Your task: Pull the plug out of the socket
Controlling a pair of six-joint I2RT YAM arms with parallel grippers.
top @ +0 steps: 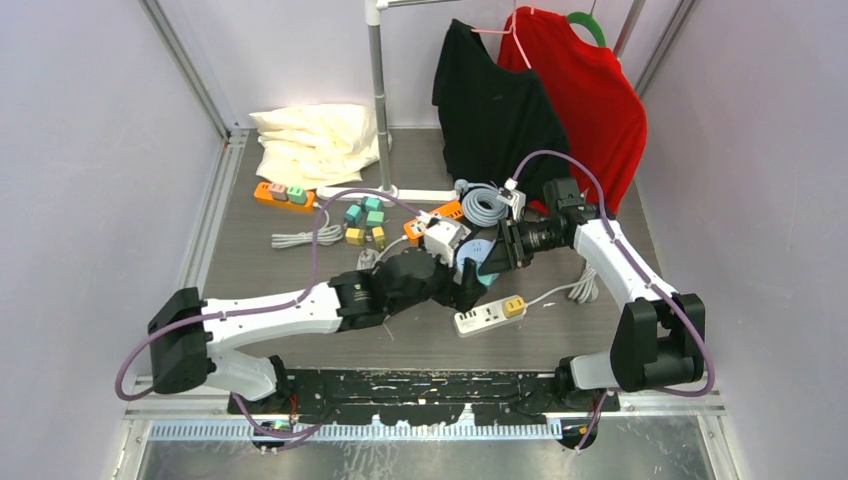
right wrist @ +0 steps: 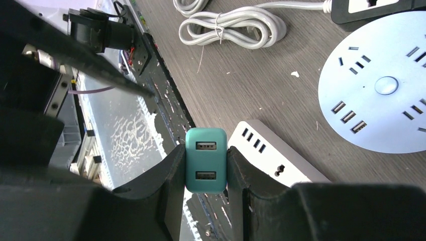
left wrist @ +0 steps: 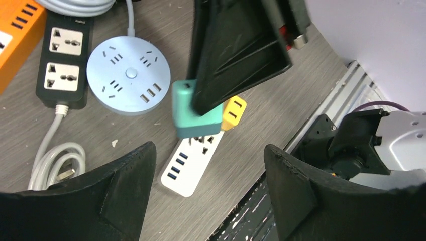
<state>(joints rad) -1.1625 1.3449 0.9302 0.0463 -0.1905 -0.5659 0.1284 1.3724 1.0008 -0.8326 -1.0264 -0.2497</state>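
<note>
Right hand (right wrist: 206, 150) clenched on teal plug (right wrist: 206, 168), held over white power strip (right wrist: 274, 158). Left hand (left wrist: 208, 160) spread wide, grasping nothing.

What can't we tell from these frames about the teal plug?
- Prongs of the teal plug: under its own body in both wrist views; clear of the white power strip.
- Top view: plug partly hidden by the right gripper.
- The yellow plug: half behind that gripper's finger, left wrist view.
</note>
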